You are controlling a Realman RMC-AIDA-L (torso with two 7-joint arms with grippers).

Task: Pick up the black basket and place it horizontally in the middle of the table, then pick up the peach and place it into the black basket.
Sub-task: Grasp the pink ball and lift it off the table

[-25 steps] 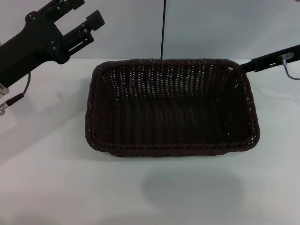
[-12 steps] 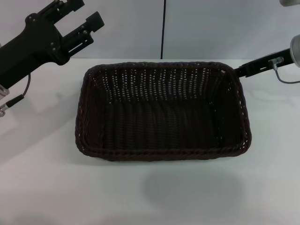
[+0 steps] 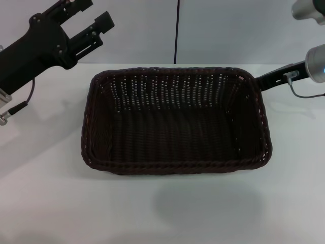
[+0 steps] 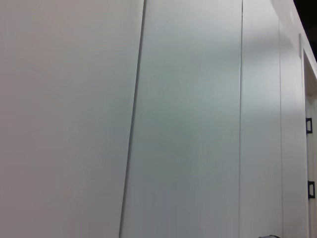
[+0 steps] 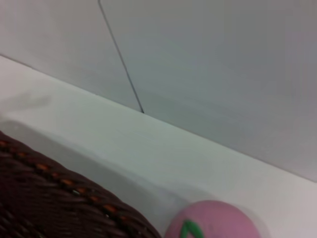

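One black basket (image 3: 175, 122) mid table (image 3: 51, 193), peach (image 5: 213, 221) just beside.

Overhead head view; right wrist close beside black basket (image 3: 175, 122); left wrist wallward.

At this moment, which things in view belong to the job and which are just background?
Part of the job:
- black basket, lying lengthwise on the table
- peach, on the table just outside the basket, seen only from the right wrist
- right gripper, at the basket's far right corner

Not part of the job:
- left gripper, raised and idle
- wall panels
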